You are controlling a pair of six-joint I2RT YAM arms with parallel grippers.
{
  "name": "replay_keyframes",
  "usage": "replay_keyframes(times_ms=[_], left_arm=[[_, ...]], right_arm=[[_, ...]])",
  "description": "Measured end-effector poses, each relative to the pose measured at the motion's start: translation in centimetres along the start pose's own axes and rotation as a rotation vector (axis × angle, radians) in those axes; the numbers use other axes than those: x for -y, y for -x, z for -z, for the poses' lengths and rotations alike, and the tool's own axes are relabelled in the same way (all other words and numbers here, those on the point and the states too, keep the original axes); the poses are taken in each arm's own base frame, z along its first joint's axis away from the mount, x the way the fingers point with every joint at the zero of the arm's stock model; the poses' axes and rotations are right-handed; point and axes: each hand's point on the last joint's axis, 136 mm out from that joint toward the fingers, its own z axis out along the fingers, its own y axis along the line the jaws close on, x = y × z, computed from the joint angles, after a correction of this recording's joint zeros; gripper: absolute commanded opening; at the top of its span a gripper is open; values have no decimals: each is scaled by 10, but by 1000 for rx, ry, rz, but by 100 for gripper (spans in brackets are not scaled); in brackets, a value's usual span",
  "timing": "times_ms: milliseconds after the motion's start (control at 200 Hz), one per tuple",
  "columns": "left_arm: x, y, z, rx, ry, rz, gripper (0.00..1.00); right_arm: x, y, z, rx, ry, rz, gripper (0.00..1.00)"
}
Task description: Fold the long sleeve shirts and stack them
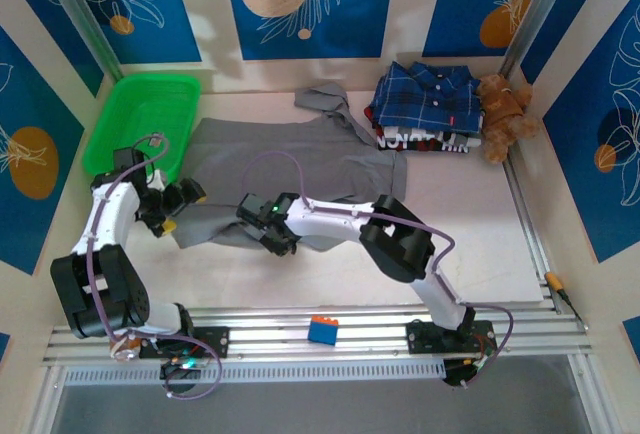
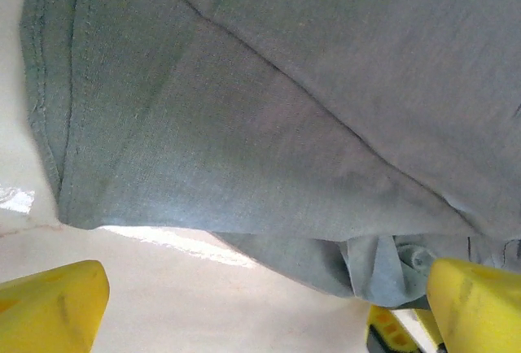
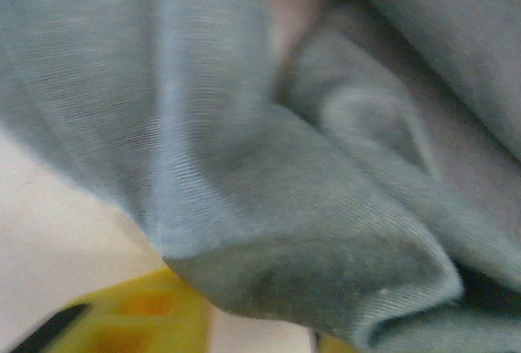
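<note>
A grey long sleeve shirt (image 1: 300, 159) lies spread across the middle of the table, one sleeve trailing toward the back. A navy plaid shirt (image 1: 425, 94) rests folded on top of a pile at the back right. My left gripper (image 1: 188, 204) is open at the grey shirt's near left corner. In the left wrist view its yellow fingers (image 2: 49, 308) stand wide apart over bare table, with the grey shirt's (image 2: 285, 125) hem just ahead. My right gripper (image 1: 270, 232) is at the shirt's near edge. A bunched fold of grey shirt (image 3: 285, 207) sits between its yellow fingers (image 3: 122, 320).
A green bin (image 1: 140, 119) stands at the back left. A brown teddy bear (image 1: 505, 114) sits beside the folded pile (image 1: 430, 140). A blue brick (image 1: 323, 330) rests on the front rail. Bare table (image 1: 470, 214) lies to the right of the grey shirt.
</note>
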Motion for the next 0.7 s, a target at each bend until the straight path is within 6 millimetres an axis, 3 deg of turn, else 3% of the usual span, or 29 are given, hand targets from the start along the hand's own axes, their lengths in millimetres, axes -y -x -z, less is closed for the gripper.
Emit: replay_keyframes(times_ms=[160,455,700], left_arm=[[-5,4,-14,-14,6,9,100],[-9,18,-33,-7,12,34,100],[-25,22,-58,-44,66,59,100]], right_arm=[[16,-19,6,5,-42,-14,6],[27,-71,77,112,76,-32,1],[22,-140,72,12,166,-45,1]])
